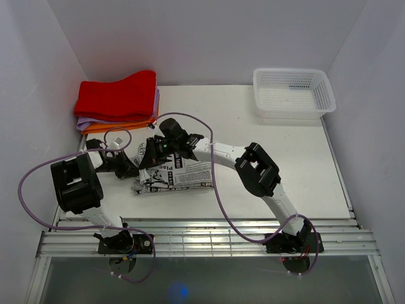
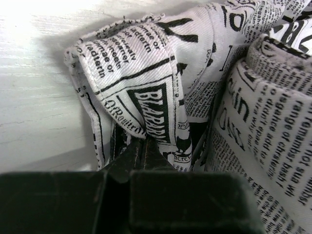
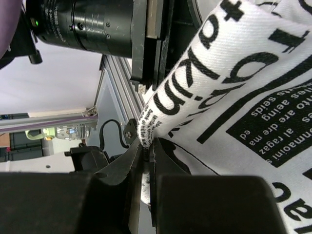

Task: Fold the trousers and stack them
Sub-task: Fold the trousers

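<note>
White trousers [image 1: 180, 174] printed "Plac" are pinched by left tool [image 2: 144, 146] and right tool [image 3: 146, 148].

White tabletop [image 1: 285, 158], faint wood grain seen in the left wrist view, boxed in on 3 sides by plain pale-grey walls: back wall [image 1: 209, 38], left wall [image 1: 31, 76], right wall [image 1: 380, 82]. Along the near edge, silver slotted metal rails [image 1: 215, 240] run approx. the full width, w/ a dark grey-green strip [image 1: 266, 278] below them showing a small blue glow [image 1: 179, 291]. Light is soft & even, shadows faint; in the left wrist view the tabletop's upper-left corner is washed out to near white.
</note>
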`<action>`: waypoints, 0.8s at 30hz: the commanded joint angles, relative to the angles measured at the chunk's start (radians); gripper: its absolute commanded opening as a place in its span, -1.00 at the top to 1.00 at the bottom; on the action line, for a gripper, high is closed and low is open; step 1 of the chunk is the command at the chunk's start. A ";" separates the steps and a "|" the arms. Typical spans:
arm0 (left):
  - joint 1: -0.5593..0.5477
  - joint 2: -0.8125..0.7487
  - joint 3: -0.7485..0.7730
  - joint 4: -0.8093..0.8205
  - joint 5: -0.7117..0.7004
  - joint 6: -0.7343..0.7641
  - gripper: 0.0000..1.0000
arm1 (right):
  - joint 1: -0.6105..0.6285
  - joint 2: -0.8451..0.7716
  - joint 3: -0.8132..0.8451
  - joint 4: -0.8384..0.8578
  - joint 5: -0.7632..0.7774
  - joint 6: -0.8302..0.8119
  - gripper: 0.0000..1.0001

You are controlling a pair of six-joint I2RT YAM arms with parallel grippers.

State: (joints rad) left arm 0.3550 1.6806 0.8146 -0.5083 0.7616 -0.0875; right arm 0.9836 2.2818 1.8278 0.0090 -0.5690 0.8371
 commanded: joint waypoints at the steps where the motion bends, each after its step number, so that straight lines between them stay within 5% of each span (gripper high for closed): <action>1: -0.008 -0.007 -0.020 0.030 0.008 -0.004 1.00 | 0.017 0.031 0.047 0.083 0.014 0.062 0.84; 4: -0.010 -0.024 -0.020 0.030 -0.001 -0.015 1.00 | 0.018 0.056 0.037 0.106 0.024 0.068 0.84; 13: 0.065 -0.134 0.098 -0.085 -0.191 -0.047 -0.16 | 0.017 0.055 -0.010 0.147 0.028 0.039 0.81; 14: 0.073 -0.160 0.110 -0.093 -0.220 -0.041 -0.23 | 0.017 0.051 -0.015 0.160 0.015 0.034 0.68; 15: 0.079 -0.173 0.121 -0.101 -0.247 -0.034 -0.29 | 0.015 0.048 -0.016 0.184 0.009 0.028 0.28; 18: 0.111 -0.191 0.167 -0.125 -0.352 0.003 -0.50 | 0.013 0.025 0.001 0.216 -0.012 -0.006 -0.51; 21: 0.177 -0.176 0.227 -0.148 -0.357 0.050 -0.51 | 0.010 -0.010 0.037 0.212 -0.037 -0.079 -0.96; 24: 0.251 -0.144 0.332 -0.222 -0.172 0.133 -0.40 | -0.006 -0.065 0.051 0.200 -0.106 -0.171 -0.86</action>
State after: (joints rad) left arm 0.5571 1.5356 1.0519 -0.6609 0.4843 -0.0551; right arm 0.9894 2.3386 1.8198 0.1574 -0.5991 0.7761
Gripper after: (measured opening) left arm 0.719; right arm 0.938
